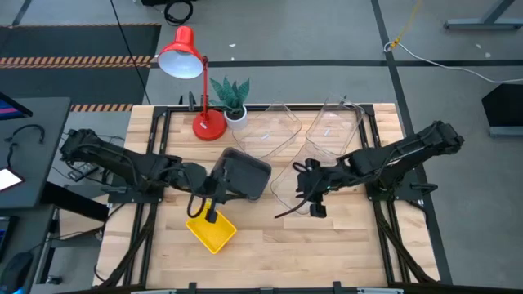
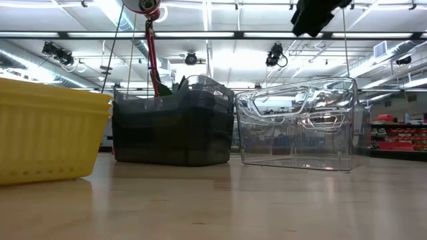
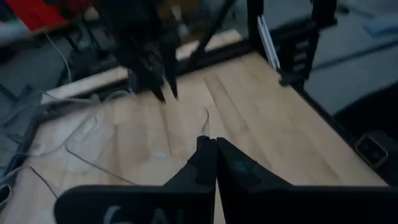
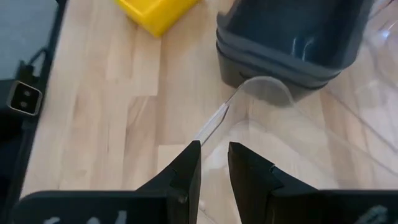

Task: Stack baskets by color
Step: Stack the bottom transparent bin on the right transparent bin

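Note:
A yellow basket (image 1: 214, 233) sits near the front of the table, and my left gripper (image 1: 212, 216) hovers just behind it, shut and empty (image 3: 215, 149). Behind it, dark grey baskets (image 1: 245, 173) stand nested in a stack (image 4: 292, 37). A clear basket (image 1: 288, 184) stands to their right, and my right gripper (image 1: 315, 206) is part open above its rim. Two more clear baskets (image 1: 274, 131) (image 1: 335, 126) stand at the far side. In the low view the yellow (image 2: 47, 130), grey (image 2: 173, 130) and clear (image 2: 297, 127) baskets rest on their bottoms. My right gripper (image 4: 214, 155) has the clear basket's rim (image 4: 214, 121) below its two fingers, along a straight side short of a rounded corner (image 4: 267, 90). Both fingers are above the wall. The fingers slant down from the table's near right and stay above the rim.
A red desk lamp (image 1: 192, 73) and a small potted plant (image 1: 231, 96) stand at the far left of the table. Black frame rails (image 1: 384, 212) run along the table's sides. Bare wood lies along the near edge, right of the yellow basket.

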Robot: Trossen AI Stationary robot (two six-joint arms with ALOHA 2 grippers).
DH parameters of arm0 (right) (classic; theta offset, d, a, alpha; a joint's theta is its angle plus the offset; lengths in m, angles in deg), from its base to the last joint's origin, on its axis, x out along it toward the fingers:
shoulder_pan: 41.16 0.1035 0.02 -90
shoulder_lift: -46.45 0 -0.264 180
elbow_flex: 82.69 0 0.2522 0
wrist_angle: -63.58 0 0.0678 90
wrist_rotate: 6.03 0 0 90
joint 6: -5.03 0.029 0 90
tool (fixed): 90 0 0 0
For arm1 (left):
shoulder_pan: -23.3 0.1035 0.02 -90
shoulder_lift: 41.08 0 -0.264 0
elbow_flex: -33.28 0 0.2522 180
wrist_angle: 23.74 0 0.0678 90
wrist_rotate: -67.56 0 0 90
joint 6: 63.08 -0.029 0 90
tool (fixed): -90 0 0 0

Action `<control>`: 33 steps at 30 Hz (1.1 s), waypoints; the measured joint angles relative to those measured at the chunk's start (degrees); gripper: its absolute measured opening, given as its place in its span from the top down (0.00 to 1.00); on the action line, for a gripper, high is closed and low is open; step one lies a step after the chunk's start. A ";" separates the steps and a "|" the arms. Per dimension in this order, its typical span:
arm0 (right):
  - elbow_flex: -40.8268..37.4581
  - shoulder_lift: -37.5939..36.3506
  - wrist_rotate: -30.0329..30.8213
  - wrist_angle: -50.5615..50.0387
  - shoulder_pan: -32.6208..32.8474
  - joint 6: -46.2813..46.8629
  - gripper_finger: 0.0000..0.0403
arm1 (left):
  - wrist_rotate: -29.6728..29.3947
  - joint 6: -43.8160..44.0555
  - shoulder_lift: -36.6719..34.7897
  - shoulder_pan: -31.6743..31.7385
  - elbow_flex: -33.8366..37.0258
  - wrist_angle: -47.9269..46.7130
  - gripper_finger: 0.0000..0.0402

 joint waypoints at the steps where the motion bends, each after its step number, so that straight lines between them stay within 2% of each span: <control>1: 0.00 0.81 0.00 0.02 0.01 0.20 0.78 | -0.24 -0.04 -1.12 -0.01 1.76 2.49 0.97; 8: 0.21 5.58 0.45 0.81 -0.16 1.76 0.78 | -5.68 -1.50 -10.21 -0.05 16.04 19.98 0.98; 14: 6.75 10.77 1.08 -0.17 -0.14 -0.39 0.78 | -9.07 0.22 -17.94 -0.07 26.96 30.47 0.98; 20: 14.63 16.64 3.66 -5.46 -0.70 0.23 0.76 | -11.99 0.81 -25.37 -0.77 30.30 30.58 0.97; 28: 16.87 23.28 2.51 -8.73 -1.99 8.80 0.63 | -12.49 -1.46 -32.34 -3.56 33.04 29.59 0.98; 33: 16.94 25.67 1.94 -11.88 -2.82 14.87 0.57 | -19.29 -2.37 -35.71 -5.32 33.19 26.48 0.97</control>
